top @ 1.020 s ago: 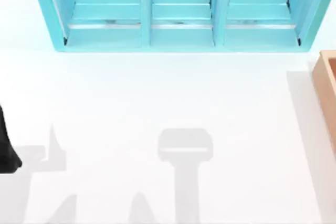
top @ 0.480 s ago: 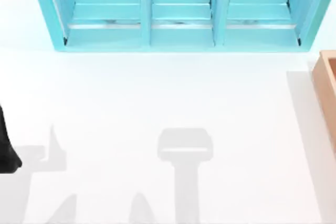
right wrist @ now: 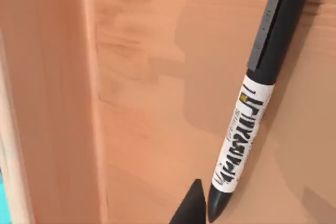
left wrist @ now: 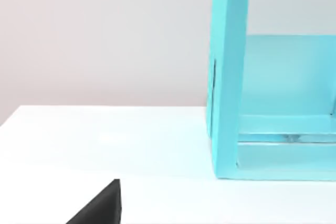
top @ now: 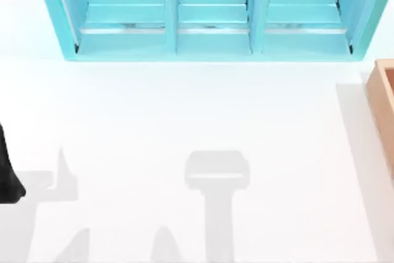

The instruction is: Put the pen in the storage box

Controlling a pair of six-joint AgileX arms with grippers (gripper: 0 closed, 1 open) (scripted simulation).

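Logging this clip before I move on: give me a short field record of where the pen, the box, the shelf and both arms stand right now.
pen: black pen with white label band, lying on the wooden floor inside the storage box
storage box: wooden, at the table's right edge
shelf: turquoise shelf unit, three compartments, at the table's far side
left gripper: dark part at the left edge
right gripper: dark fingertip beside the pen's tip

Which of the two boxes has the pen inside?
The tan wooden box at the table's right edge; the slim black marker pen lies on its floor. The turquoise three-bay shelf holds none.
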